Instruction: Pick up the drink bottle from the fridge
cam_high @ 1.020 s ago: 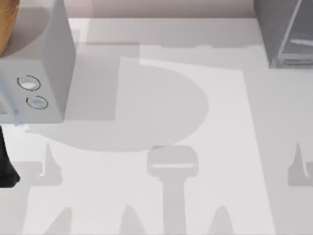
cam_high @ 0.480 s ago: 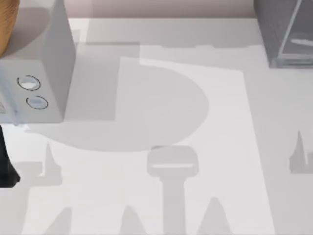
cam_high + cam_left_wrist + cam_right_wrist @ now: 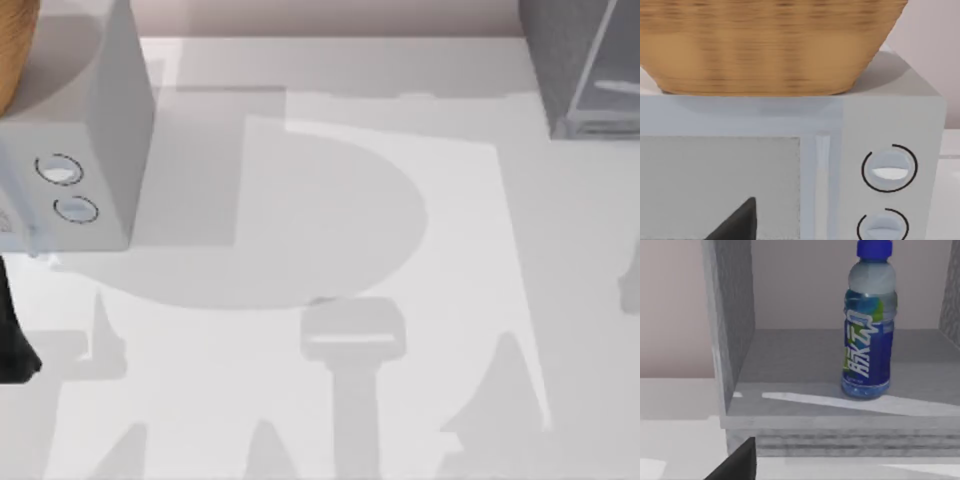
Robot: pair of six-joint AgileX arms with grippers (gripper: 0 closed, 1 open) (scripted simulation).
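The drink bottle [image 3: 867, 340] stands upright on the floor of the fridge [image 3: 733, 315], with a bright-blue cap, a clear neck and a blue label. The fridge front is open toward my right wrist camera. A dark tip of my right gripper [image 3: 737, 462] shows in front of the fridge's lower ledge, off to one side of the bottle and well short of it. From above, the fridge [image 3: 580, 60] is the dark grey cabinet with a clear panel at the table's far right corner. A dark tip of my left gripper [image 3: 737, 222] faces the microwave door.
A light grey microwave [image 3: 95, 150] with two round dials stands at the far left, and a wicker basket [image 3: 770, 45] sits on top of it. Part of my left arm [image 3: 15, 330] is dark at the left edge. A patch of light covers the table's middle.
The gripper-shaped shadow near the right edge has moved up and partly out of view, and a larger shadow now lies lower on the light patch's right side. The left arm has not moved.
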